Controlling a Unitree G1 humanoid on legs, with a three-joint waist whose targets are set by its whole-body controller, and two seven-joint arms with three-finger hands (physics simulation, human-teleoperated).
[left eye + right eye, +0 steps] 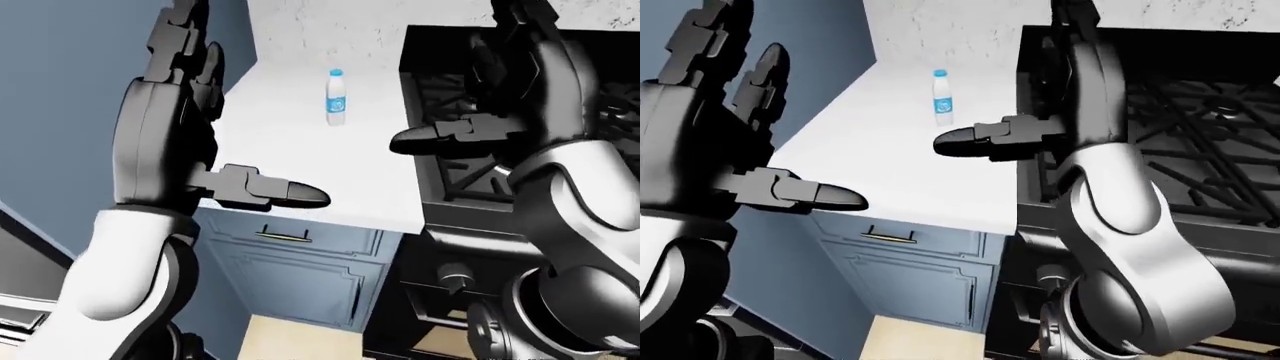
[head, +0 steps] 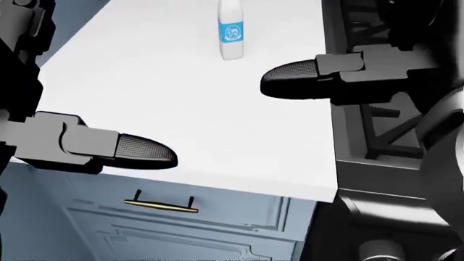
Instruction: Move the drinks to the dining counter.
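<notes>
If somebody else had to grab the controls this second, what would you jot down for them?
Left hand: open, raised, holding nothing.
Right hand: open, raised over the stove, holding nothing.
Drink: one bottle with a blue cap and label stands upright on the white counter, to the left of the stove, near the wall. Neither hand touches it.
Done: nothing has been picked up.
Left: reach for the bottle, grip it, and carry it to the dining counter, which is not in view. No other drinks show.
</notes>
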